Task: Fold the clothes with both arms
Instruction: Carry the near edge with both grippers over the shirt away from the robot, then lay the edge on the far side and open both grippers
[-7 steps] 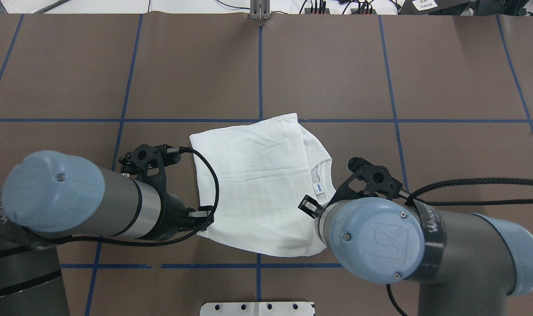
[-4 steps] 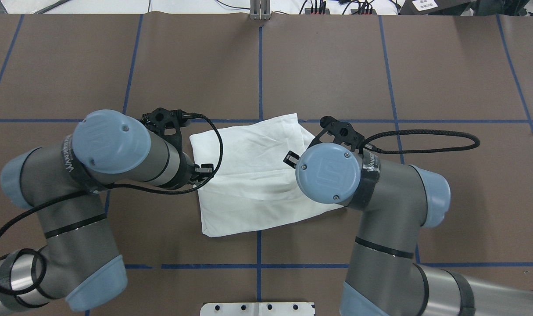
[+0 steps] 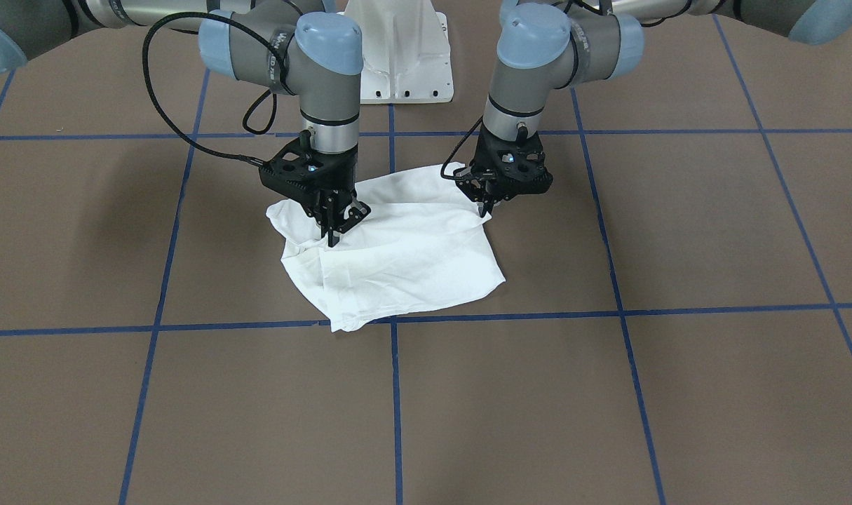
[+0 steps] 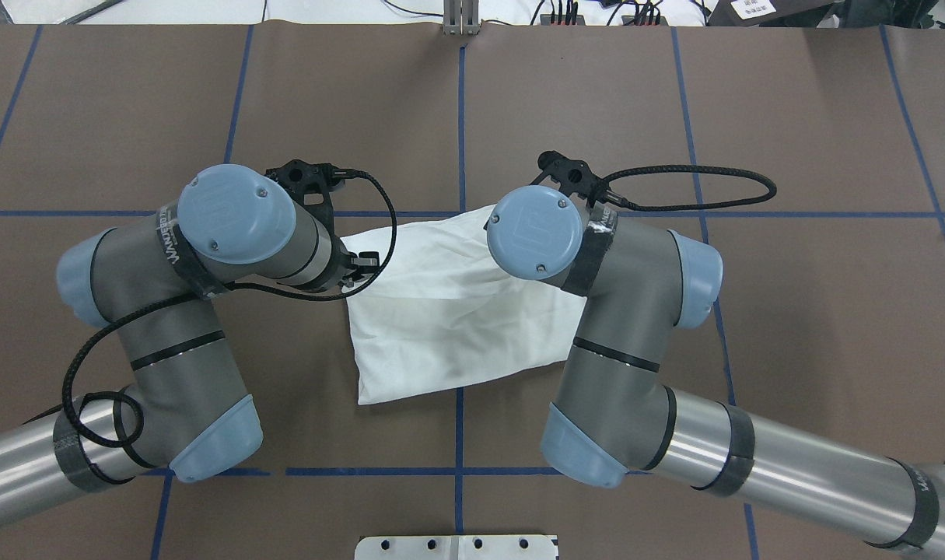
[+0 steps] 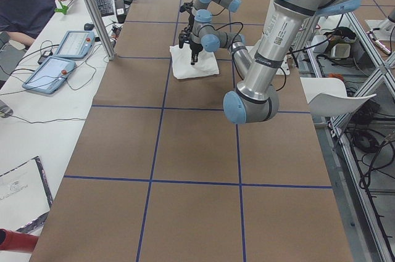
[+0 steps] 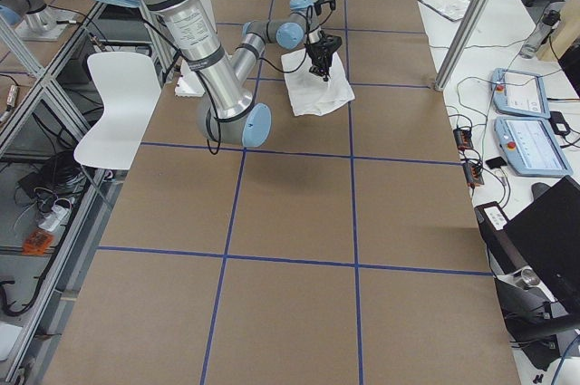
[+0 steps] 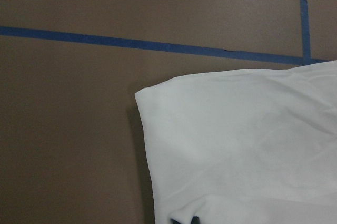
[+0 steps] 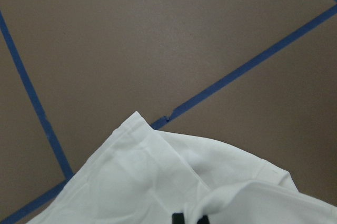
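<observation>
- T-shirt (image 3: 404, 263): white soft knit, folded into a rumpled, creased rough rectangle; lies at the table's centre between both arms, one corner touching a tape line.
- Right gripper (image 3: 333, 235): black, fingers closed, pinching a raised fold of cloth.
- Left gripper (image 3: 487, 205): black, fingers closed on the opposite edge.
- Table (image 3: 608, 393): matte brown cover, blue tape grid (image 3: 538, 312).

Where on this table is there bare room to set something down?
The table is bare from the blue tape line by the T-shirt out to the operators' edge, and toward both ends. Crowded in the middle, where left gripper and right gripper pinch the cloth.
</observation>
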Controlling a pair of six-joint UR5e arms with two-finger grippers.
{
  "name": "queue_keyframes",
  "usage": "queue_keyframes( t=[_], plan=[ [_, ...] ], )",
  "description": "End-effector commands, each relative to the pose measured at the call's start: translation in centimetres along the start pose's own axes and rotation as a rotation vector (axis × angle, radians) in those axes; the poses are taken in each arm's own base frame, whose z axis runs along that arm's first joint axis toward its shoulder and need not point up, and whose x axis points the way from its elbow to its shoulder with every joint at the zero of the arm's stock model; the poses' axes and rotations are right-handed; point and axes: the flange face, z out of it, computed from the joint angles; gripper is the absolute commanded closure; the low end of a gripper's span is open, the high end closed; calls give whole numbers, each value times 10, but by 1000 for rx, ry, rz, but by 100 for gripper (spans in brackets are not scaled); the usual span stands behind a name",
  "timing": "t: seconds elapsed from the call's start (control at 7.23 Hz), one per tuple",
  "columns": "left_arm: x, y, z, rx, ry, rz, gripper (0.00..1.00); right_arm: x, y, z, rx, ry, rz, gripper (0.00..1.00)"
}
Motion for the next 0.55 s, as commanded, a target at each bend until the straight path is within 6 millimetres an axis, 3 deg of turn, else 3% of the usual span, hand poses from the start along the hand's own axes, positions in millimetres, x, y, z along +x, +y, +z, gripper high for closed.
queue_keyframes(
  t=[0.0,0.28,0.41],
  plan=[
    [0,-14,16,11,-26,8,100,-14,-17,19,20,-2,-4,100],
    [-2,-19,32,25,-41,6,100,-18,-15,31,23,15,-14,100],
    [-4,-21,43,28,-34,7,100,-21,-15,42,22,3,-13,86]
  ],
)
